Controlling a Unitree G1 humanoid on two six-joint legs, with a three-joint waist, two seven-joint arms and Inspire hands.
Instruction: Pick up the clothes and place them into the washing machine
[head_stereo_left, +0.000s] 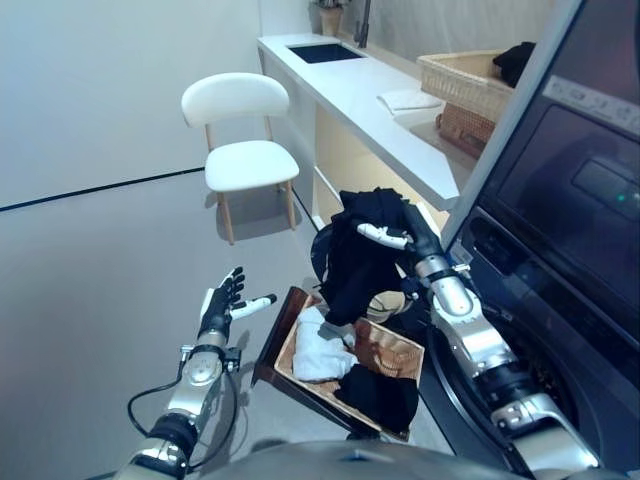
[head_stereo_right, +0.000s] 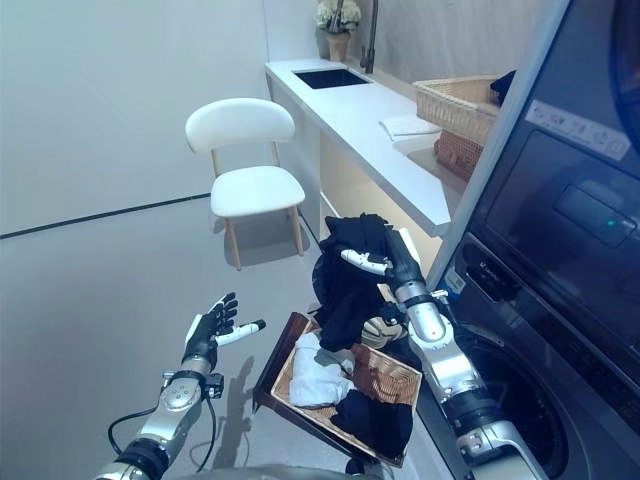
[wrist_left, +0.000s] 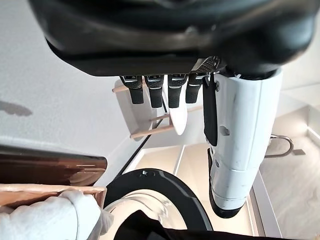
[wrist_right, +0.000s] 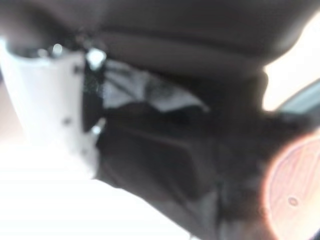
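At the left, the left hand (head_stereo_left: 220, 305) hangs over bare floor beside the basket (head_stereo_left: 268, 345), fingers straight and spread, holding nothing. The basket sits on a dark wooden stand in front of the washing machine (head_stereo_left: 560, 250), with a white garment (head_stereo_left: 322, 350) and more dark clothes (head_stereo_left: 385, 395) still inside it.

Further right, the right hand (head_stereo_left: 400, 238) is raised above the basket with a black garment (head_stereo_left: 355, 255) gathered in its fingers; the cloth hangs down in a long bundle whose lower end reaches the pile in the basket. The right wrist view shows dark fabric against the palm, so the grip seems real, though how much cloth is caught is hard to judge.

The risk is that trailing length. It could snag on the basket rim or drag other pieces out, and a thin pinch might slip as the arm swings right. The drum opening lies low at the right, mostly hidden by the arm, so loose cloth could drape over its edge instead of going in.
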